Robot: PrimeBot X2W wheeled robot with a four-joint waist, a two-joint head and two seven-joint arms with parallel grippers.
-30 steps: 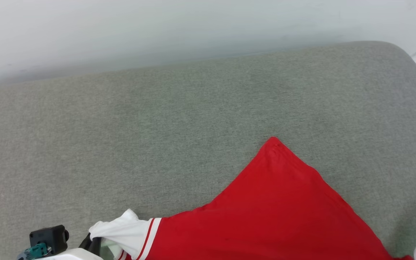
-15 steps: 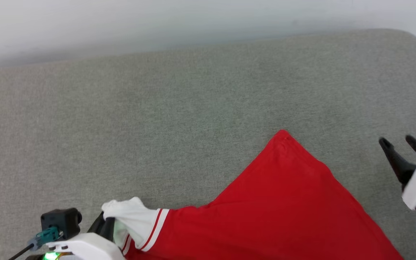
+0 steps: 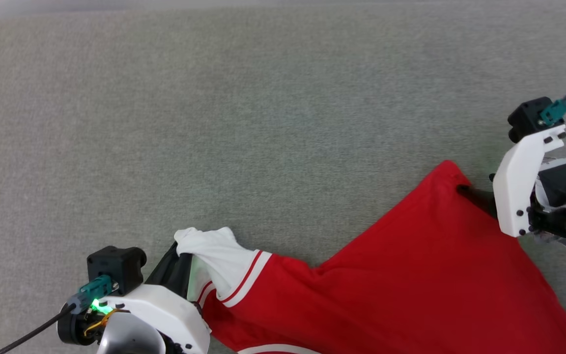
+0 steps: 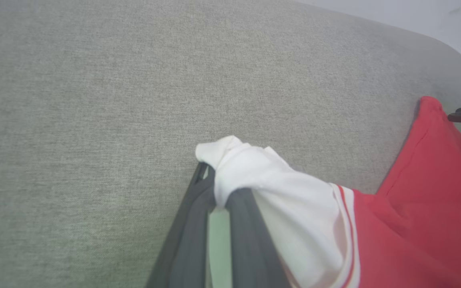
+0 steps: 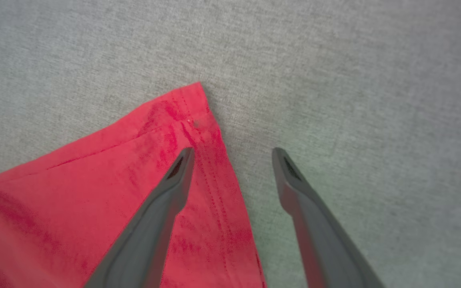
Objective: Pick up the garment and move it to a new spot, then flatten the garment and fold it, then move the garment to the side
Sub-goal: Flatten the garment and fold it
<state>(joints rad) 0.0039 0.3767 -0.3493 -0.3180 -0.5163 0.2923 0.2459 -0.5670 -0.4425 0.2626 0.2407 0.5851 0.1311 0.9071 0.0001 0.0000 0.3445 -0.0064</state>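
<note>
garment (image 3: pixel 410 275) sleeve (white) clamped in left gripper (image 4: pixel 216 188); right gripper (image 5: pixel 233 151) spread astride hem corner.

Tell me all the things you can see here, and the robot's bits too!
garment: one, red with a white sleeve and striped trim, lying on the grey surface.
surface: one, grey fabric, under everything.
wall: one, pale, beyond the surface's far edge.
left hand: one, dark fingers, shut on the garment's white sleeve.
right hand: one, dark fingers, open, one finger over the garment's red corner, the other over the grey surface.
</note>
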